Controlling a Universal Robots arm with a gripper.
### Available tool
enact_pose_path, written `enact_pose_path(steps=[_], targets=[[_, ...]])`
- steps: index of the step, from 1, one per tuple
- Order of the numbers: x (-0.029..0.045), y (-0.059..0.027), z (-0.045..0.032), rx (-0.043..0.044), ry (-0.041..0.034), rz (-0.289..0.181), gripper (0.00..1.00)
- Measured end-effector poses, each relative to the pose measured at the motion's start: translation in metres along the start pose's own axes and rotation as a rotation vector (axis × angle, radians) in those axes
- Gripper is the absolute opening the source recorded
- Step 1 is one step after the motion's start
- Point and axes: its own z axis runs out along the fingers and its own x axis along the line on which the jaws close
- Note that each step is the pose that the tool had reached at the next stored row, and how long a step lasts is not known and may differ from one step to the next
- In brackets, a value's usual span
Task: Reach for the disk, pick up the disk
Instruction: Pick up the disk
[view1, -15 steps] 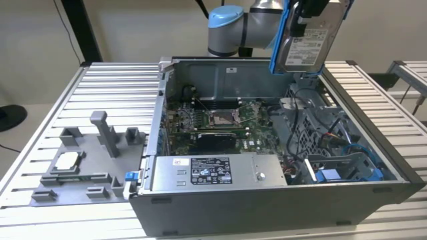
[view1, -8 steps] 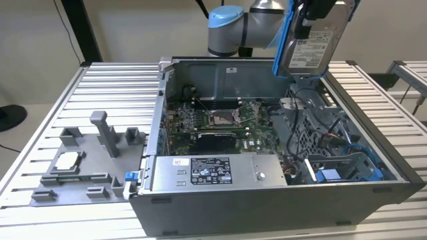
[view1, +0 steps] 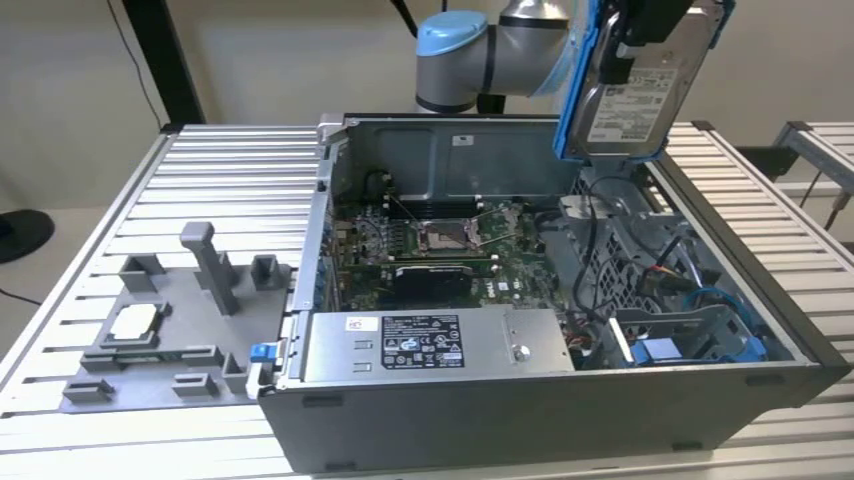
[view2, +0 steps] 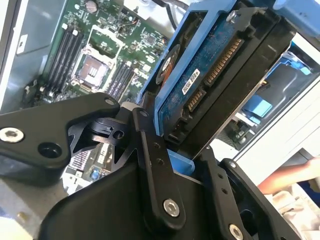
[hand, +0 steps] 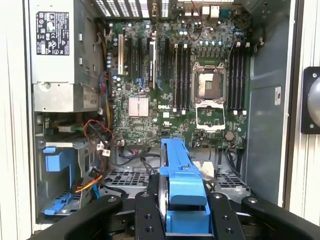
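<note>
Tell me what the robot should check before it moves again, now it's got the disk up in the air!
1. Gripper shut on the disk: ok, its black fingers press both sides in the second wrist view.
2. Disk lifted out of the computer case: ok, in the exterior view it hangs above the open top.
3. Blue bracket on the disk: ok, it wraps the edge.
4. Cables free of the disk: ok, none reach it in the exterior view.
5. Disk straight in the gripper: not ok, it sits tilted.
6. Person's arm safely away: cannot tell, it is beside the case.
</note>
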Motion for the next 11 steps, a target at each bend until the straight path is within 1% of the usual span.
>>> enact_pose_path(steps=[6, 11], targets=[[0.0062, -0.0017, 0.0000, 0.0000, 0.0000, -0.004, 0.00], [0.0139, -0.0023, 0.0000, 0.0000, -0.0001, -0.006, 0.00]])
